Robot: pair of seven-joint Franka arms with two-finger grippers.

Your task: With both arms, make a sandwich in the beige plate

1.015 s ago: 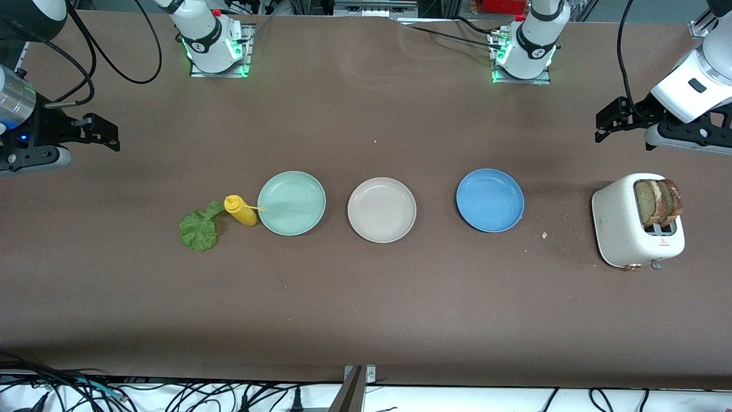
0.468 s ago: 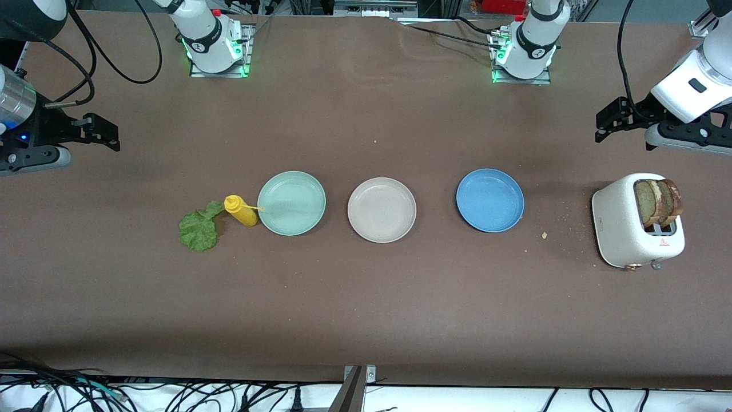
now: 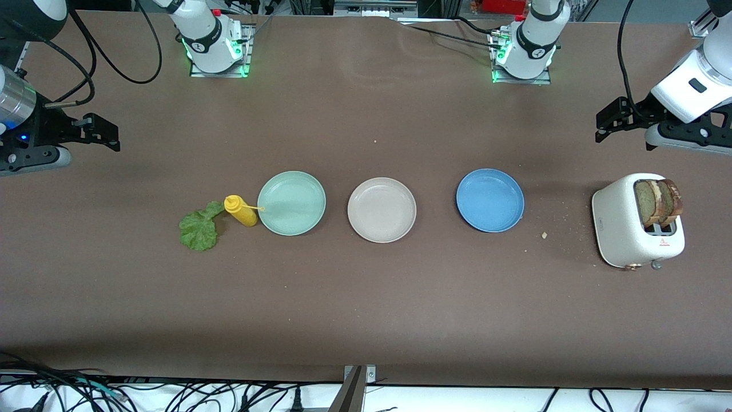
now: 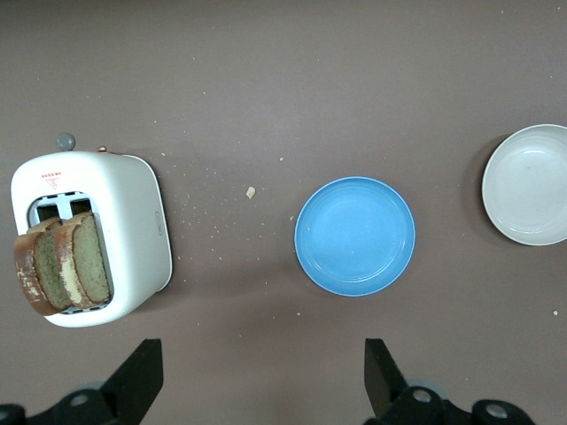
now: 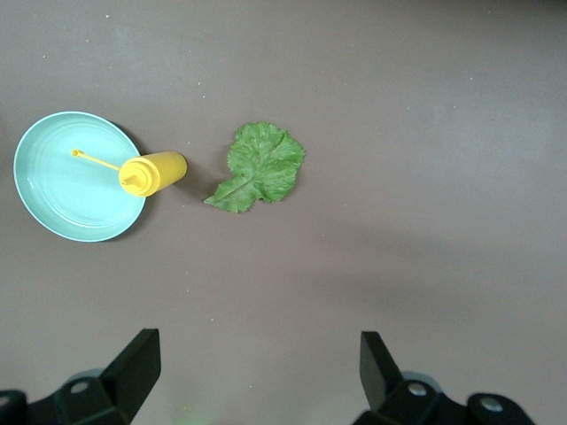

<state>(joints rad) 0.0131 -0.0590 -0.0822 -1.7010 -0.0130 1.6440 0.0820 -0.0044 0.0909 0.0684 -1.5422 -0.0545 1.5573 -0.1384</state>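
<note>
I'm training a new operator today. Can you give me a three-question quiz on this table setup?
1. True or false: the beige plate already holds bread.
2. Where are the two bread slices? A) in the toaster B) on the blue plate C) beside the lettuce
3. Fill in: the yellow bottle stands between the lettuce and the ____ plate.

Key: 1 false; 2 A; 3 green.
</note>
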